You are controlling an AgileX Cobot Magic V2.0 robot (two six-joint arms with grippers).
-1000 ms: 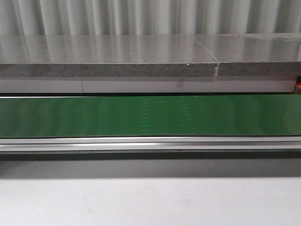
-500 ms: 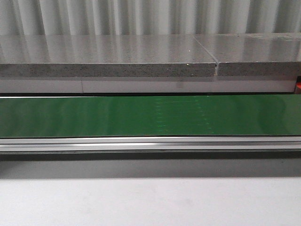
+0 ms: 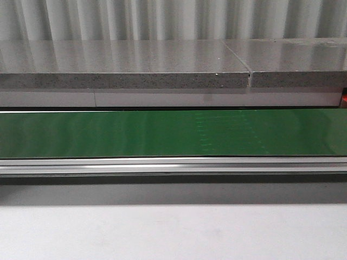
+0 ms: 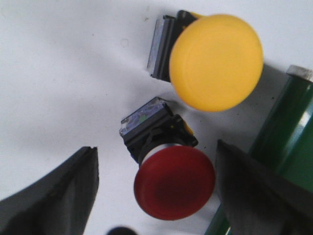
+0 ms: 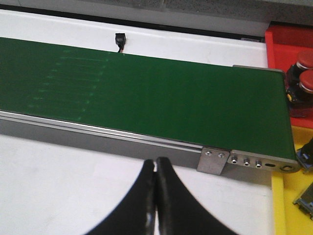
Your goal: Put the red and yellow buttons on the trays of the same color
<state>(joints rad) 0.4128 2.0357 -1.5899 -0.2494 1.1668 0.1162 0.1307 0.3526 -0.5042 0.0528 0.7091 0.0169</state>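
In the left wrist view a red button [image 4: 174,182] on a black base lies on the white table between the two dark fingers of my left gripper [image 4: 156,188], which stands open around it without touching. A yellow button [image 4: 215,61] lies just beyond it. In the right wrist view my right gripper [image 5: 156,166] is shut with nothing in it, over the white table beside the green conveyor belt [image 5: 146,98]. At the belt's end a red tray [image 5: 288,44] holds two red buttons [image 5: 303,73]. A yellow tray [image 5: 288,205] lies nearer. No gripper shows in the front view.
The green belt [image 3: 173,132] with its metal rail [image 3: 173,165] runs across the front view, a grey stone ledge [image 3: 124,80] behind it. A green belt roller [image 4: 286,127] stands close beside the left gripper's finger. A grey part [image 5: 305,198] lies in the yellow tray.
The faint pattern on the green belt has drifted to the right in the front view; nothing else there differs.
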